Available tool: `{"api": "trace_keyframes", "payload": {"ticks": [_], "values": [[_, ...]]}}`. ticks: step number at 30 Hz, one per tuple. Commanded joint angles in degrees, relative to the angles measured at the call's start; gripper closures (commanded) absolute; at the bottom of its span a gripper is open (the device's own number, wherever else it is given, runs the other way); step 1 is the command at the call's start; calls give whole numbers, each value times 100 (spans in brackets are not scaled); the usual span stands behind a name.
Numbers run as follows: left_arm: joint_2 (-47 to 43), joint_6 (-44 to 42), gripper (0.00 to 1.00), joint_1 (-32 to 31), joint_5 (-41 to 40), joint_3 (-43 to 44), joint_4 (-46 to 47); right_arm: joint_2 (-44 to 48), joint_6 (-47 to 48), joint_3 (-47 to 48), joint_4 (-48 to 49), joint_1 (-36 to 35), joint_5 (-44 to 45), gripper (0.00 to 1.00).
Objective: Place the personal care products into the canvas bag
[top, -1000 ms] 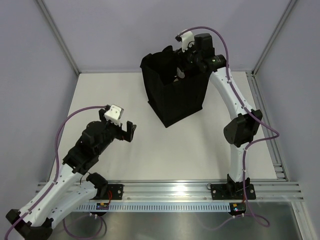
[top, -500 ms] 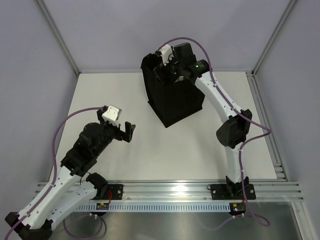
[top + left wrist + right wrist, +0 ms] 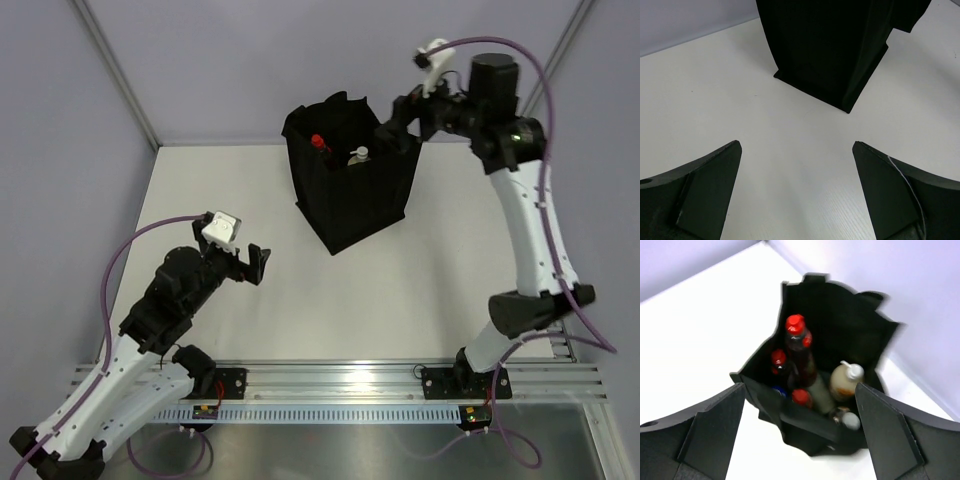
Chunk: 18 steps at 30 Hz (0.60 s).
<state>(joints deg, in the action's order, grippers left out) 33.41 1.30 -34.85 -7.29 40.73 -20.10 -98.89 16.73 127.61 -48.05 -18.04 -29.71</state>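
Hanging high in the upper right of the top view, the right gripper (image 3: 398, 120) has risen out of the bag (image 3: 350, 200), over whose mouth it was bent half a second ago. Its arm now stands tall along the right edge of the frame, and the gripper sits just past the bag's upper right corner. Its jaws are spread wide with nothing between them; in the wrist view the two fingers (image 3: 695, 435) frame the bag (image 3: 870, 335) from above without touching it. With the arm clear, the bag's open top shows again. A red cap (image 3: 318, 141) and a cream bottle (image 3: 358, 157) peek out there, the cap out of sight in the earlier frames. The wrist view shows more inside: a tall dark red bottle (image 3: 799, 347) leaning at centre, a second red-capped bottle (image 3: 778, 360) to its left, a third red cap (image 3: 801, 397) below, the cream bottle (image 3: 844, 381) with its white pump at right, and a clear bottle (image 3: 847, 419) at the lower right. The bag stands upright at the back centre of the table (image 3: 200, 190), where it was before. The left gripper (image 3: 255, 264) hovers at lower left, barely moved, jaws parted and empty, well apart from the bag (image 3: 825, 50) ahead of it.
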Motion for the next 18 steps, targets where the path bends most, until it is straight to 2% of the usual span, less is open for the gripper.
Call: {"api": "trace_keyframes", "payload": {"ticks": [1,6,8,12,13,18], "values": [[-98,-69,1,13,140,14,225,966,-513,-1191,330,843,-738,1],[34,-25,1,5,88,189,-90,2583,-592,-3728,840,1601,-396,1],[52,-7,1,13,61,225,-187,3251,-680,-4338,929,1725,393,1],[-53,2,1,5,61,76,-91,4402,-838,-5971,1271,1760,1301,0],[-62,10,1,5,44,23,-56,4840,-882,-6193,1350,1760,1415,1],[-45,37,1,5,-62,23,-100,5661,-1321,-7257,1658,1760,2030,1]]}}
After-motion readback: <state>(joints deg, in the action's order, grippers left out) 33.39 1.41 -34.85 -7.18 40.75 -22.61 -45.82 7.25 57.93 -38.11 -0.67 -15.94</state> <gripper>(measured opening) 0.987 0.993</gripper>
